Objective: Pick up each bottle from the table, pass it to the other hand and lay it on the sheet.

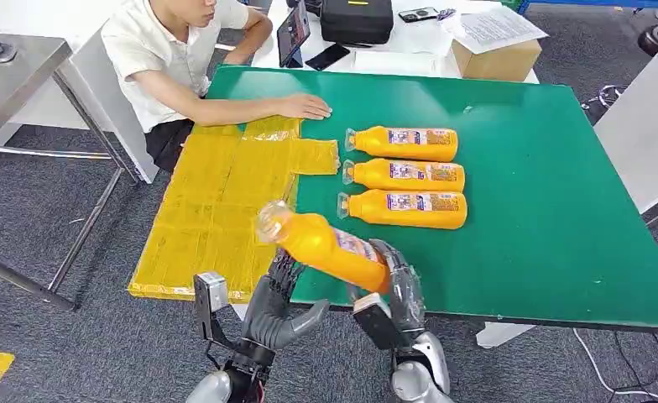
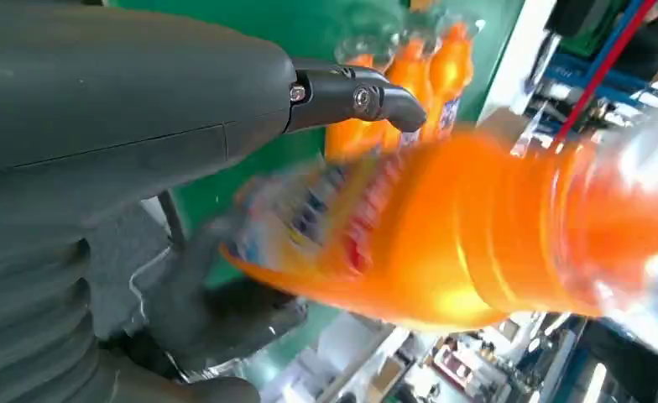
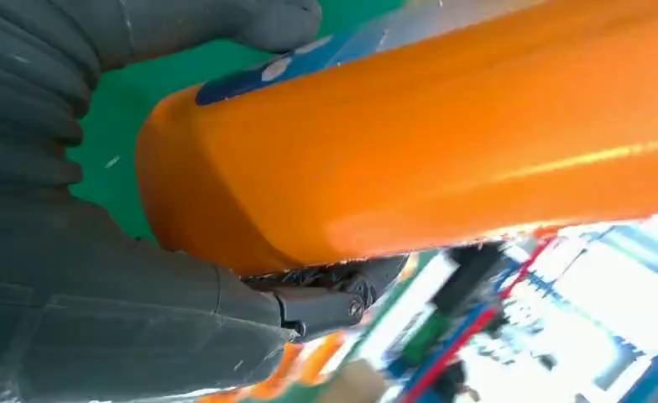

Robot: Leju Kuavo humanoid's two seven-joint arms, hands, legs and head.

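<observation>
My right hand [image 1: 395,285] grips the base end of an orange bottle [image 1: 321,244], held tilted above the table's front edge with its clear cap toward the yellow sheet [image 1: 216,210]. The right wrist view has this bottle [image 3: 443,126] wrapped by the right hand [image 3: 124,277]. My left hand [image 1: 284,306] is open just under the bottle's middle, fingers spread, not clasping it. In the left wrist view the blurred bottle [image 2: 477,227] passes in front of the left hand [image 2: 141,168]. Three more orange bottles [image 1: 403,175] lie side by side on the green table [image 1: 544,210].
A person sits at the far left of the table with a hand [image 1: 305,106] resting at the sheet's far edge. A cardboard box [image 1: 498,59], a black case [image 1: 357,18] and a tablet [image 1: 294,32] stand on the white table behind.
</observation>
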